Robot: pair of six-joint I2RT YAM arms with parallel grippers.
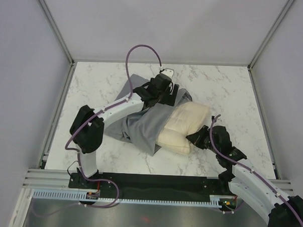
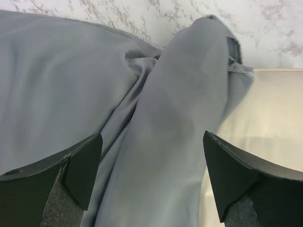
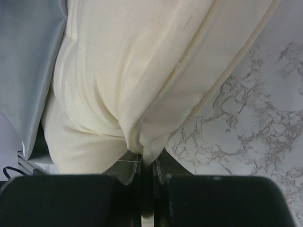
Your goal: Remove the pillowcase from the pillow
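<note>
Black right gripper (image 3: 147, 163) pinches the plump cream pillow (image 3: 118, 71) by its seam, while the left gripper (image 2: 151, 142) gapes wide over the smooth grey pillowcase (image 2: 61, 80).

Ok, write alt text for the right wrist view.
The right jaws are pinched shut on a fold of the cream pillow, which fills most of the frame. Grey pillowcase shows at upper left, marble table at right.
</note>
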